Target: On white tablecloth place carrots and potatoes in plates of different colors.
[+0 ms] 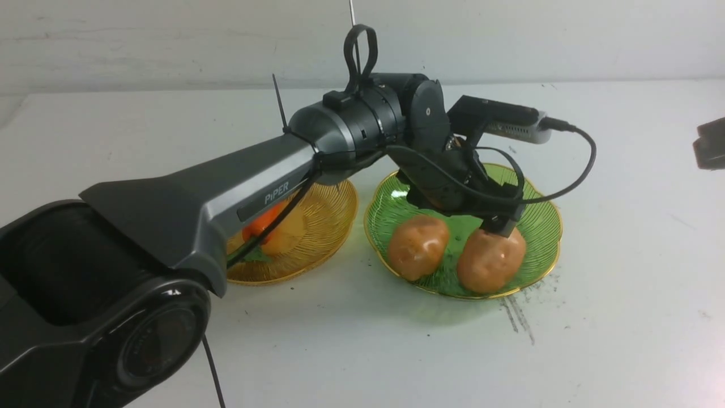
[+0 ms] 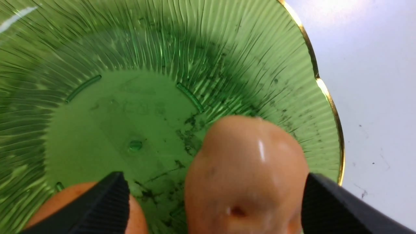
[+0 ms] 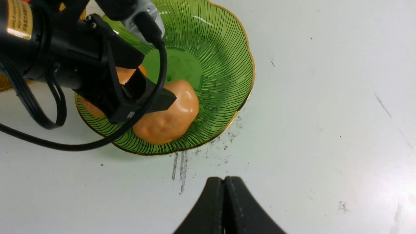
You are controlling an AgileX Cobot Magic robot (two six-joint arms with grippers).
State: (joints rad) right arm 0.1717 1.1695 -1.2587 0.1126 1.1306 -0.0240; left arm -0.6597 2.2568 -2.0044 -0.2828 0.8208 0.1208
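On the white tablecloth (image 1: 623, 272) the green plate (image 1: 541, 218) (image 2: 162, 39) (image 3: 221, 48) holds two tan potatoes (image 1: 418, 248) (image 1: 488, 263). My left gripper (image 1: 501, 225) (image 2: 214, 177) is low over the right potato (image 2: 247, 169) (image 3: 169, 122), open; one finger sits close against it and a gap shows at the other. The second potato (image 2: 61, 201) lies just outside that finger. In the amber plate (image 1: 331, 224), an orange carrot (image 1: 261, 224) with green leaves shows partly behind the left arm. My right gripper (image 3: 224, 180) is shut and empty, above bare cloth near the green plate.
Black scuff streaks (image 1: 518, 317) (image 3: 180, 169) mark the cloth by the green plate's near rim. The left arm (image 1: 238, 187) and its cable span both plates. A dark part of the right arm (image 1: 711, 144) shows at the right edge.
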